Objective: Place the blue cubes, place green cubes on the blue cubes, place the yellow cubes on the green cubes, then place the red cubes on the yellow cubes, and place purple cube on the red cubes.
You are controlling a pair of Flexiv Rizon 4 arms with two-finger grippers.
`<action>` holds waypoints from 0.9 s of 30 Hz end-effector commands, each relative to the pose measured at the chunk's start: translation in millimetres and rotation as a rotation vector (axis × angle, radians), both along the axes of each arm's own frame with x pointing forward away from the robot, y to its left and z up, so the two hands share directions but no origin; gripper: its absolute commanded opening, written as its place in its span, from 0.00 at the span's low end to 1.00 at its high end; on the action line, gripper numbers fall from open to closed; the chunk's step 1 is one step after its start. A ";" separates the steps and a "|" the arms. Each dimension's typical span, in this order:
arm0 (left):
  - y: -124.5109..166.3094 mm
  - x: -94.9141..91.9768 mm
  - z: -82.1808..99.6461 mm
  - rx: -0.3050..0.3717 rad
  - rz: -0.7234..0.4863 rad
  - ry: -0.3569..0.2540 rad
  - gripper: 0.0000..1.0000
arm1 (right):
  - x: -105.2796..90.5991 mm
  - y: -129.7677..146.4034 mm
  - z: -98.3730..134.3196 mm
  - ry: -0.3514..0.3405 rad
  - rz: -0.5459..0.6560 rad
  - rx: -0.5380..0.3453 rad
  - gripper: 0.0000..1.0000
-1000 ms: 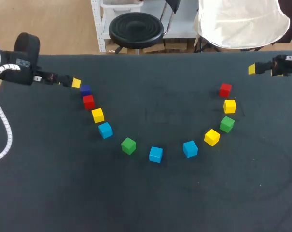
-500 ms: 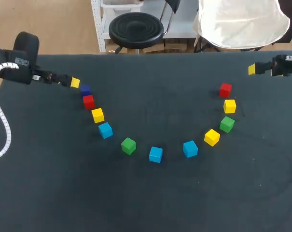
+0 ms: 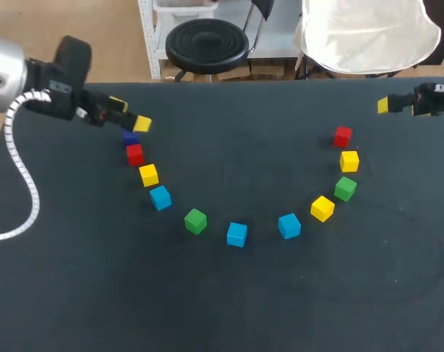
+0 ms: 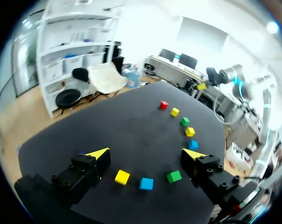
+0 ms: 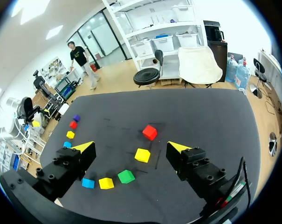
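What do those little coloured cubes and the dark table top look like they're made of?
Cubes: solid, evenly coloured, with crisp edges and little shine. They could be painted wood or hard plastic; the look leaves it open. Table top: dark and matte, no glare, with faint marks across it. It is likely a cloth or felt-like covering.

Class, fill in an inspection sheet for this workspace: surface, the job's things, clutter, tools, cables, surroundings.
Surface: dark table, with cubes lying in a curved row.
Job's things: three blue cubes, two green cubes, three yellow cubes, two red cubes, one purple cube; none stacked.
Clutter: nothing seen.
Tools: left tool open, empty, near the purple cube; right tool open, empty, at the table's far right edge.
Cables: white coiled cable hangs from the left arm.
Surroundings: shelves, a stool, a chair and a person beyond the table.
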State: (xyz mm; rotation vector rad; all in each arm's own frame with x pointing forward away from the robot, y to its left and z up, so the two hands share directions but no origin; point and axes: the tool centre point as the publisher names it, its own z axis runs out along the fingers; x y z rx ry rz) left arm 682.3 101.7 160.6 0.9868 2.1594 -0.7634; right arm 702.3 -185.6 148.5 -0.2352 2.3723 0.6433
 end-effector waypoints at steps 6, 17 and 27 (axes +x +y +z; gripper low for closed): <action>-11.8 5.2 -27.6 0.024 -0.423 -0.020 1.00 | -1.7 0.6 1.3 0.001 -0.005 -0.005 1.00; -9.7 5.5 -29.6 0.050 -0.391 -0.019 1.00 | -1.7 0.6 1.3 0.001 -0.005 -0.005 1.00; -9.7 5.5 -29.6 0.050 -0.391 -0.019 1.00 | -1.7 0.6 1.3 0.001 -0.005 -0.005 1.00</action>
